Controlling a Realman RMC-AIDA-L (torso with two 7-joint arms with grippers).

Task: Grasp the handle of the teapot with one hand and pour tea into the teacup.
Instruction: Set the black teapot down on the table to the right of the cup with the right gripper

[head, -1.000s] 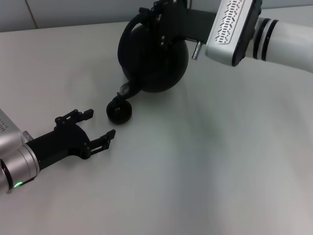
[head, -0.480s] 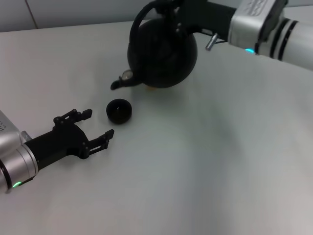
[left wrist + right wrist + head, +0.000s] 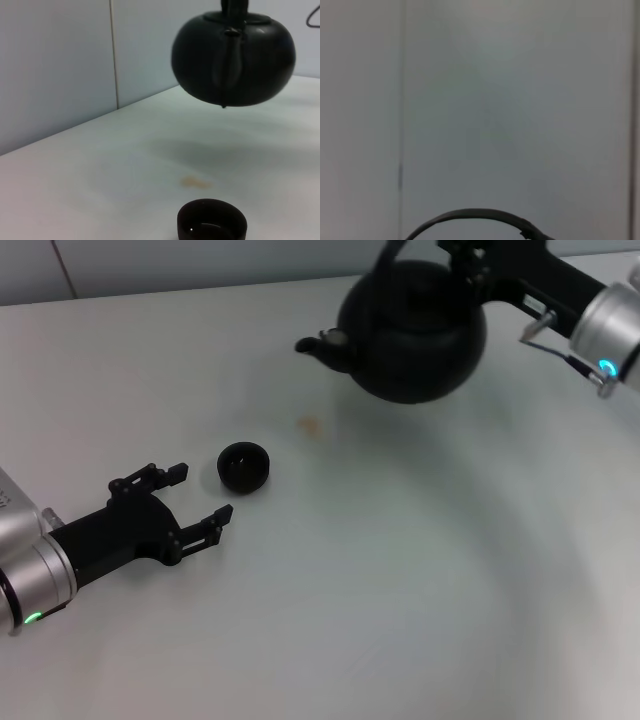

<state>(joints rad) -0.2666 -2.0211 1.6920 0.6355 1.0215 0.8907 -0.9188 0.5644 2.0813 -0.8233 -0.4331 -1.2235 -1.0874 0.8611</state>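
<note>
The table (image 3: 400, 590) is a plain pale surface with a grey panelled wall behind it; no brand, label or writing can be read on anything in view.

The teapot (image 3: 415, 330) hangs in the air above the far right part of the table, well apart from the teacup and up to its right, with its shadow on the table beneath. Its spout points left, toward the teacup's side. From the left wrist view the teapot (image 3: 233, 57) shows clear of the surface, spout facing the camera.

The right gripper (image 3: 470, 260) is at the teapot's top, clamped on the handle (image 3: 385, 260); only a thin arc of the handle (image 3: 475, 217) shows in the right wrist view.

The left gripper (image 3: 195, 495) lies low over the table just left of the teacup, its fingers spread apart and empty, not touching it.

The teacup (image 3: 244, 467) stands upright on the table, left of centre. A small tan stain (image 3: 310, 424) sits on the table between teacup and teapot, nearer the teacup.
</note>
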